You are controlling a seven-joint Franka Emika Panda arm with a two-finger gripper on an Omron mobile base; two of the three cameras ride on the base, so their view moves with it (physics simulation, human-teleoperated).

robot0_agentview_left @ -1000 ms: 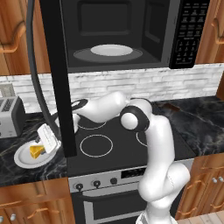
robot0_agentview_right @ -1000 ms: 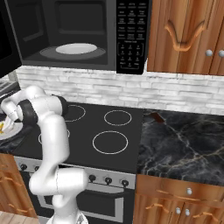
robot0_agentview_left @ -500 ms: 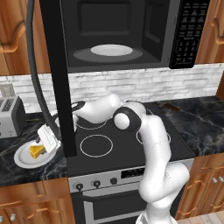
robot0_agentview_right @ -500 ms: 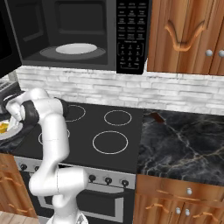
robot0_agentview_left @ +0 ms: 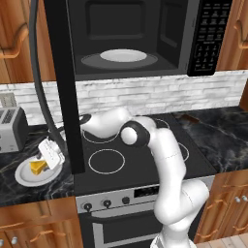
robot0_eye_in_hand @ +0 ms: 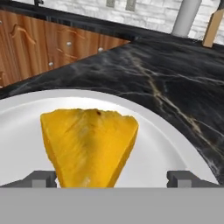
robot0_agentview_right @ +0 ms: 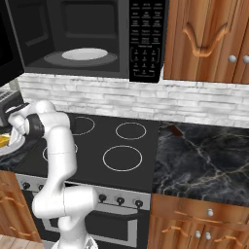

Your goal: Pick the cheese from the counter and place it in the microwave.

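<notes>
so my arm is reaching further toward the left of the frame than it was a second ago: in the left base view my elbow has swung leftward over the stovetop point(robot0_agentview_left: 145, 155) and my gripper point(robot0_agentview_left: 50, 156) has come down at the middle left of the frame, right over the white plate point(robot0_agentview_left: 24, 177). in the right base view the hand has slid slightly away from the left edge, above the plate's rim point(robot0_agentview_right: 9, 146).

the cheese point(robot0_agentview_left: 38, 166) is sitting on that plate, which rests on the counter point(robot0_agentview_left: 29, 191) at the lower left, near the toaster point(robot0_agentview_left: 12, 128). in the hand view the cheese point(robot0_eye_in_hand: 87, 146) is filling the middle of the frame, and my fingertips point(robot0_eye_in_hand: 43, 178) are showing at the bottom, one at each side of the wedge with a wide gap between them. so my claw is spread and not yet holding anything; the left tip is looking very close to the wedge's edge, though i cannot tell whether it is touching.

i am judging that the approach is nearly finished and the closing is coming next. the wedge is sitting off-centre toward the left tip, so the squeeze may push it sideways on the smooth plate.

the microwave point(robot0_agentview_left: 145, 29) is standing open at the top of the frame, its turntable point(robot0_agentview_left: 123, 55) holding a white plate and waiting.
</notes>
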